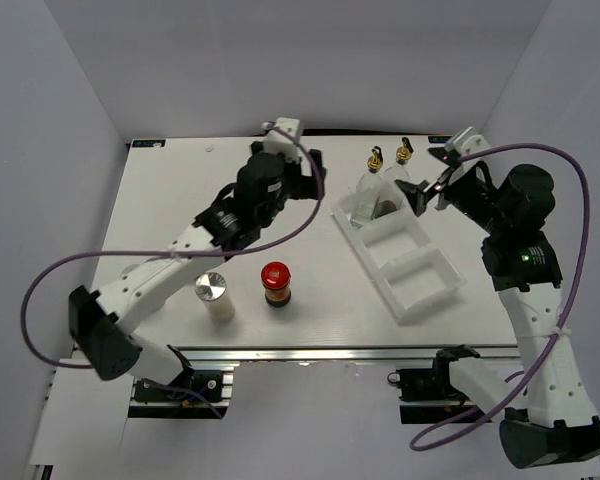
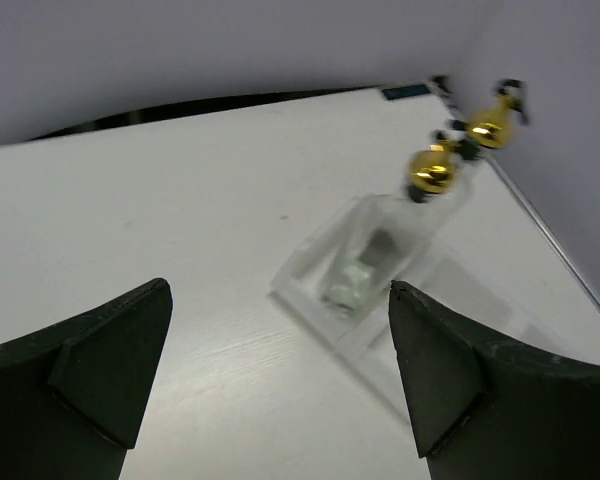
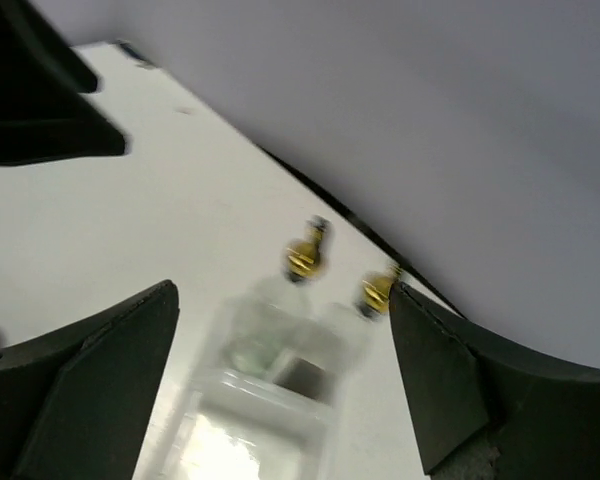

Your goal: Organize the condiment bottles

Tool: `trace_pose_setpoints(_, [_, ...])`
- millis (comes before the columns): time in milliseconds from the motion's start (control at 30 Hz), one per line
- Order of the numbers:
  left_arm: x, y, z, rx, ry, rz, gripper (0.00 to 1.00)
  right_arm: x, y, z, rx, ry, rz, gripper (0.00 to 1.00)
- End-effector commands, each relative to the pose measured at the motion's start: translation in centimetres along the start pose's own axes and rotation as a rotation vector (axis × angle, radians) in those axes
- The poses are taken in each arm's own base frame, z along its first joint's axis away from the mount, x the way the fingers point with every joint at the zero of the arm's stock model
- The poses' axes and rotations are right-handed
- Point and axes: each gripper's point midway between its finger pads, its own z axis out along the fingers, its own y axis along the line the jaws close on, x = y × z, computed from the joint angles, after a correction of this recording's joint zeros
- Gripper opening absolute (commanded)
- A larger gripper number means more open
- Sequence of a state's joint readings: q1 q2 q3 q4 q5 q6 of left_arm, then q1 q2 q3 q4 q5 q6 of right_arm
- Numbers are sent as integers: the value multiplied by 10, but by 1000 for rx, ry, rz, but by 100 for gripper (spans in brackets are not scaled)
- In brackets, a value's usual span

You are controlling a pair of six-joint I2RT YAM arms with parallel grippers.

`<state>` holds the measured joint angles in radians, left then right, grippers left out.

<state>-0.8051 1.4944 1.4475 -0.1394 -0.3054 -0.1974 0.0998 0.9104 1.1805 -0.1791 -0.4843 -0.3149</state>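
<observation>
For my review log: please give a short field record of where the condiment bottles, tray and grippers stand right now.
cruets: two, upright, side by side at the tray's far end
shaker: silver lid, on the table, outside the tray
red-lidded jar: beside the shaker, not touching, outside the tray
tray: white, divided; the two nearer compartments hold nothing
left gripper: open, empty, facing the cruets
right gripper: open, empty, facing the cruets
</observation>
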Motion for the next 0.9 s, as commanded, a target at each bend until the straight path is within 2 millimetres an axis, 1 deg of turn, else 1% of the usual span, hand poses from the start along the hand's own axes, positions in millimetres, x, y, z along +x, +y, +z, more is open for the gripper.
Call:
trace_pose_setpoints(0, [9, 84, -52, -417, -18, -109, 98, -17, 70, 10, -301, -25, 30, 89])
trace_pose_setpoints(33, [27, 105, -60, -487, 12, -120, 98, -14, 79, 19, -327, -1, 40, 89])
trace_pose_setpoints(67, [30, 120, -76, -533, 13, -143, 98, -18, 105, 26, -400, -1, 37, 89])
trace_pose_setpoints(100, [35, 132, -83, -577, 2, -197, 98, -16, 115, 33, -421, 19, 34, 89])
trace_pose_setpoints(133, [41, 156, -92, -649, 0, -221, 98, -4, 131, 45, -470, 68, 49, 89])
trace_pose_setpoints(167, [55, 171, -105, -692, 23, -228, 98, -13, 157, 48, -542, 57, 43, 90])
trace_pose_setpoints(200, [60, 183, -112, -729, 15, -273, 98, -11, 169, 54, -563, 74, 39, 89])
trace_pose_setpoints(233, [63, 204, -122, -790, 6, -300, 98, 2, 186, 66, -606, 108, 30, 89])
trace_pose_setpoints(267, [69, 213, -130, -822, 16, -310, 98, -2, 214, 66, -668, 104, 12, 89])
trace_pose_setpoints(333, [73, 228, -149, -887, -13, -343, 98, 3, 240, 74, -721, 110, -16, 89])
trace_pose_setpoints(367, [75, 237, -162, -948, -12, -323, 98, 6, 268, 80, -783, 98, -37, 89])
trace_pose_setpoints(400, [73, 240, -171, -973, -32, -338, 98, 11, 283, 82, -814, 99, -38, 89])
trace_pose_setpoints(433, [75, 245, -179, -1008, -38, -336, 98, 25, 302, 88, -850, 124, -39, 89])
trace_pose_setpoints(467, [77, 252, -190, -1053, -38, -322, 98, 21, 325, 87, -894, 107, -43, 89])
trace_pose_setpoints(500, [79, 255, -195, -1072, -48, -336, 98, 26, 338, 89, -912, 118, -48, 89])
trace_pose_setpoints(533, [81, 260, -200, -1096, -48, -340, 98, 41, 355, 94, -937, 149, -53, 89])
trace_pose_setpoints(567, [86, 261, -201, -1095, -35, -345, 98, 43, 373, 92, -964, 146, -56, 89])
trace_pose_setpoints(600, [91, 264, -202, -1101, -21, -344, 98, 40, 382, 99, -964, 122, -58, 90])
trace_pose_setpoints(633, [94, 268, -204, -1113, -15, -349, 98, 53, 395, 104, -976, 148, -64, 89])
trace_pose_setpoints(667, [97, 270, -204, -1115, -6, -353, 98, 54, 405, 106, -975, 150, -74, 89])
trace_pose_setpoints(700, [101, 275, -207, -1133, 0, -356, 98, 52, 412, 112, -969, 126, -79, 89])
trace_pose_setpoints(733, [104, 278, -207, -1141, 4, -361, 98, 60, 425, 114, -977, 131, -87, 89])
trace_pose_setpoints(767, [106, 280, -208, -1146, 8, -365, 98, 60, 430, 118, -964, 118, -94, 89])
trace_pose_setpoints(800, [108, 284, -209, -1151, 12, -377, 98, 70, 438, 123, -966, 126, -99, 89])
trace_pose_setpoints(833, [110, 286, -209, -1154, 14, -382, 98, 65, 445, 127, -965, 100, -98, 89])
trace_pose_setpoints(867, [111, 288, -209, -1156, 15, -386, 98, 65, 448, 131, -960, 97, -94, 89])
